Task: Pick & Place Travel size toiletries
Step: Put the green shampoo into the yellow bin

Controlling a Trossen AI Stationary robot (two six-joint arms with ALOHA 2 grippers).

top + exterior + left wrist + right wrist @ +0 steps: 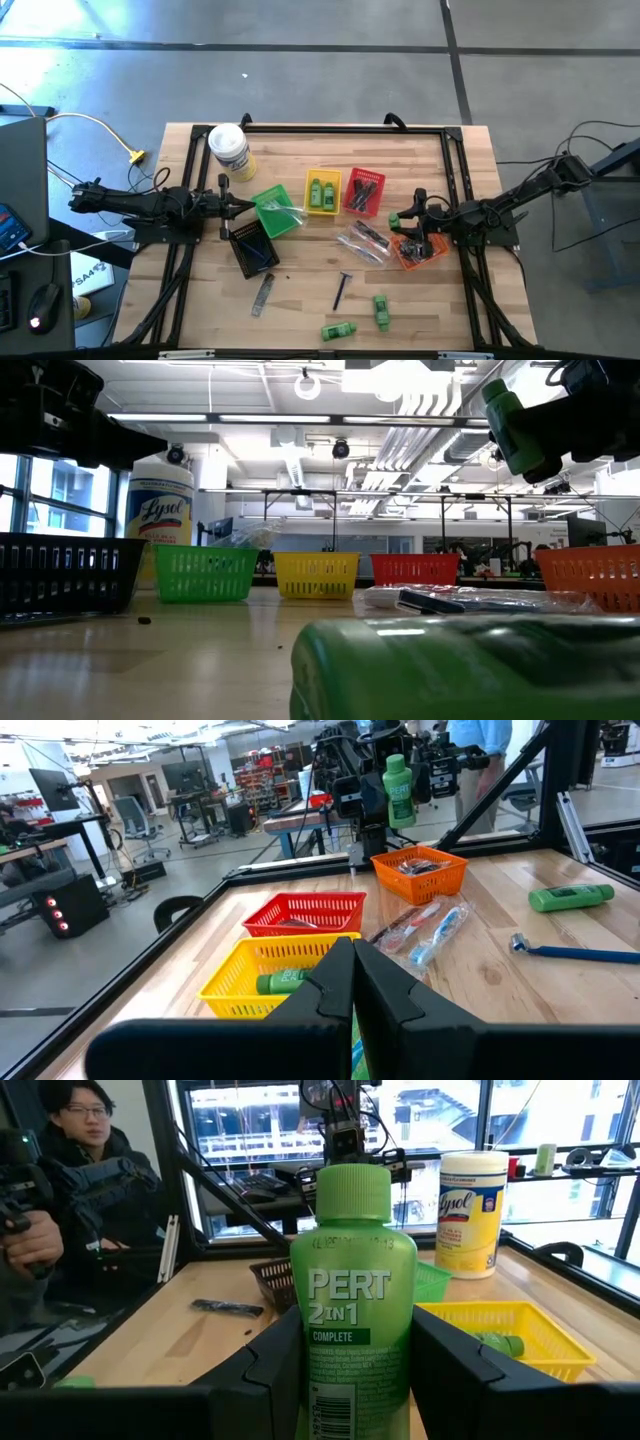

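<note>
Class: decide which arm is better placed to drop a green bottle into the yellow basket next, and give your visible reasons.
The right. Its pincer is shut on a green bottle, held up near the orange basket. The yellow basket already holds green bottles. The left pincer is shut and empty, beside the green basket.

Grey concrete floor (pixel 330 70) with dark seam lines is seen around the wooden table (pixel 300 310). A ceiling (pixel 330 400) with white ducts and strip lights is shown in the low view. Office chairs (pixel 135 820) and workbenches are seen across an open lab. Large windows (pixel 260 1140) are lit by daylight. A seated person (pixel 85 1150) is seen beside the table.
</note>
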